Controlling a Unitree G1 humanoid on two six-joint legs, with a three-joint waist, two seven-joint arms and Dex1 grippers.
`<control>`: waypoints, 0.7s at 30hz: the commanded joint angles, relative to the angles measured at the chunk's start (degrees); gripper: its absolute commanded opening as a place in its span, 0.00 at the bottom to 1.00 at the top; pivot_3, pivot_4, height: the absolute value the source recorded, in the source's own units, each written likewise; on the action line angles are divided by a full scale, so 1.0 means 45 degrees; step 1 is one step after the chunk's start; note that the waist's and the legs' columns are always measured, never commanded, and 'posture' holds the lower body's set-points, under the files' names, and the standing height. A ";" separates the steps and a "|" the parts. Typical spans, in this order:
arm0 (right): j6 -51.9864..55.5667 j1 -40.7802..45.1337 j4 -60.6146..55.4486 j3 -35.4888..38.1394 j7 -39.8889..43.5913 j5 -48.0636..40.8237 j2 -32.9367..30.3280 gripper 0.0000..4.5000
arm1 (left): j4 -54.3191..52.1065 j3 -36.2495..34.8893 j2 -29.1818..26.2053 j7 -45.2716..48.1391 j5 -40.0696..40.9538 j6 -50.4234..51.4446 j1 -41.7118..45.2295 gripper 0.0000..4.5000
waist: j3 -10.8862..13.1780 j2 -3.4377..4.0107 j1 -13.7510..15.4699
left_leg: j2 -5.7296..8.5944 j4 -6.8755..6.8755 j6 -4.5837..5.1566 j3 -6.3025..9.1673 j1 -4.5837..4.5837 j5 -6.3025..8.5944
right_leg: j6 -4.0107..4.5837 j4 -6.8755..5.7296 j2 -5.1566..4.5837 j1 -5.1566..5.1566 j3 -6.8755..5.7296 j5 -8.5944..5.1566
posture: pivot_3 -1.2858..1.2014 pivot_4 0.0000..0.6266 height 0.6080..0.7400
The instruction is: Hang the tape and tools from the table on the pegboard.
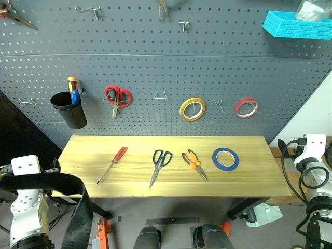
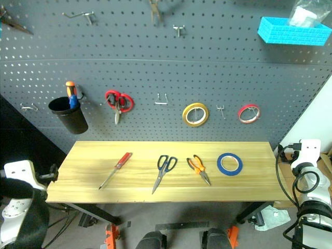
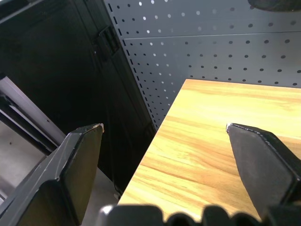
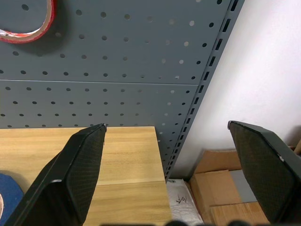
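Four task items lie in a row on the table point(image 1: 249, 176), none touching: red-handled screwdriver point(image 1: 112, 164) at left, then dark-handled scissors point(image 1: 159, 166), orange/black pliers point(image 1: 194, 164), blue tape point(image 1: 225, 158) at right. Pegboard point(image 1: 207, 62) behind holds red scissors point(image 1: 117, 98), yellow tape ring point(image 1: 192, 109), red tape ring point(image 1: 246, 108). I see left gripper point(image 3: 164, 129) jaws wide, empty, over table's left end; right gripper point(image 4: 167, 127) wide, empty, at right end.
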State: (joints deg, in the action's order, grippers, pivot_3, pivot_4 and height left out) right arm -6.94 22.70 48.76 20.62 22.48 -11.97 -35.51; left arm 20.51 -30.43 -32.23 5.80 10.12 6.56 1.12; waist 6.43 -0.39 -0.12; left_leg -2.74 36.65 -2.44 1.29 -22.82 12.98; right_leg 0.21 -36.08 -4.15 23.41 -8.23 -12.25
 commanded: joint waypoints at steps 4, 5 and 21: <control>-0.0265 0.0171 -0.0163 0.0039 0.0034 0.0062 -0.0252 0.99 | -0.0319 0.0280 -0.0351 0.0019 -0.0653 -0.0528 -0.0208 1.00 | 0.0000 0.0001 0.0004 | 0.0000 0.0000 0.0000 -0.0001 0.0001 0.0000 | 0.0000 0.0000 0.0000 0.0000 0.0002 0.0000 | 0.52 0.11 1.00; -0.0279 0.0170 -0.0131 0.0028 0.0051 0.0076 -0.0264 0.99 | -0.0286 0.0288 -0.0318 -0.0117 -0.0748 -0.0452 -0.0237 1.00 | 0.0000 0.0001 0.0005 | 0.0000 0.0000 0.0000 -0.0001 0.0000 0.0000 | 0.0000 0.0000 0.0000 0.0000 0.0002 0.0000 | 0.52 0.11 1.00; 0.3577 -0.3181 -0.7895 -0.2472 0.4635 -0.0823 -0.0211 0.99 | -0.3309 0.2574 -0.0194 0.4357 0.0123 -0.1703 -0.0471 1.00 | 0.0148 0.0110 0.0020 | -0.0010 0.0019 -0.0002 -0.0006 0.0002 0.0002 | 0.0063 -0.0006 0.0003 0.0001 0.0011 -0.0037 | 0.50 0.20 1.00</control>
State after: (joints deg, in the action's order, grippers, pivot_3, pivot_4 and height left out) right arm 6.07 8.81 19.00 10.31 42.19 -14.83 -35.18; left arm 9.73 -21.46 -31.36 20.62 9.31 -1.41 -1.67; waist 7.09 0.10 -0.03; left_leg -2.79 36.76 -2.45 1.25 -22.81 12.99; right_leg 0.51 -36.11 -4.15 23.43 -8.17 -12.43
